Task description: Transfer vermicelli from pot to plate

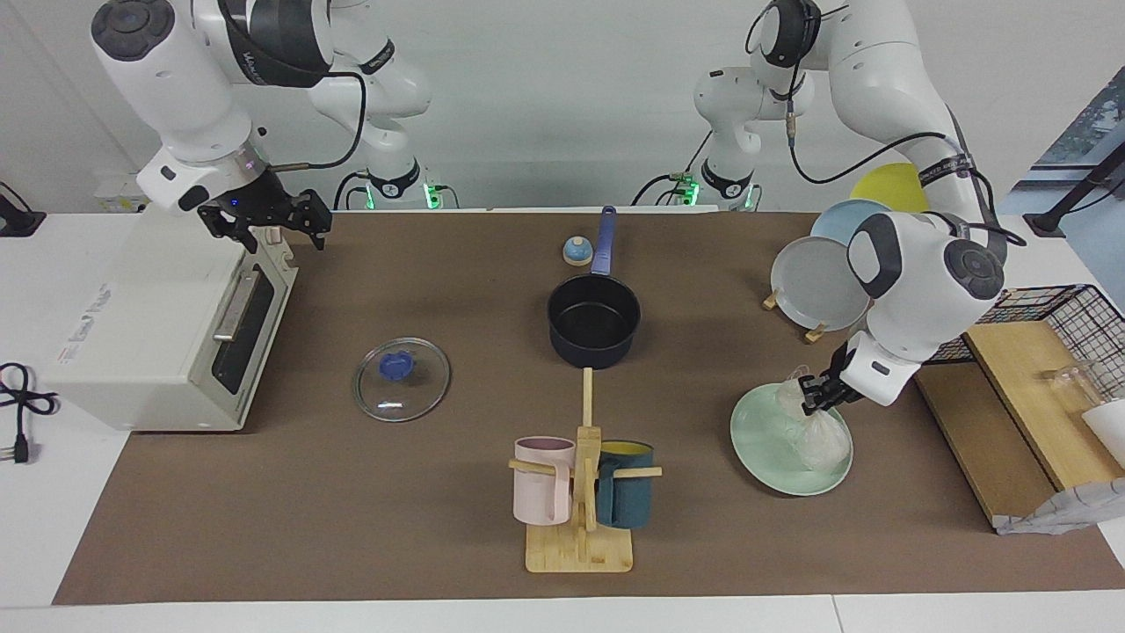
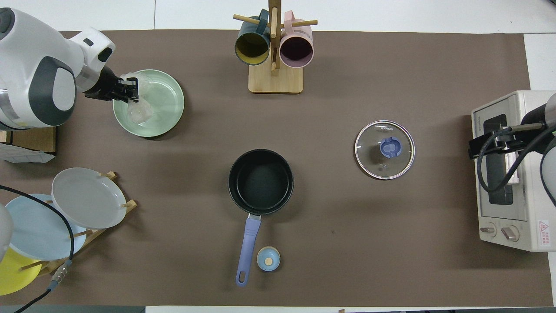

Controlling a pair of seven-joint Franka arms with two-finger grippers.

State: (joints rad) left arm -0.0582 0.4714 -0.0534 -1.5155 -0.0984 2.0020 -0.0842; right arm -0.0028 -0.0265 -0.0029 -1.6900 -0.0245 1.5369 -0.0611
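We see the left gripper (image 1: 813, 393) low over the mint-green plate (image 1: 758, 444), its fingers pinched on the gathered top of the clear bag of vermicelli (image 1: 822, 444). The bag's lower end appears to rest on the plate, at the edge toward the left arm's end of the table; whether its full weight is down we cannot tell. The pot (image 1: 594, 321) stands empty, nearer to the robots than the plate and toward the table's middle, its blue handle pointing at the robots. The glass lid (image 1: 402, 379) lies flat on the mat, well apart from the plate, toward the right arm's end. The right gripper (image 1: 264, 220) waits over the toaster oven (image 1: 158, 325), fingers apart and holding nothing.

We judge the load light and limp: brittle noodle nests in slack, crinkly film that may slip and sag. The bunched neck of the bag is the sensible hold, as squeezing the nests could crush them. We expect it to slump once let go.
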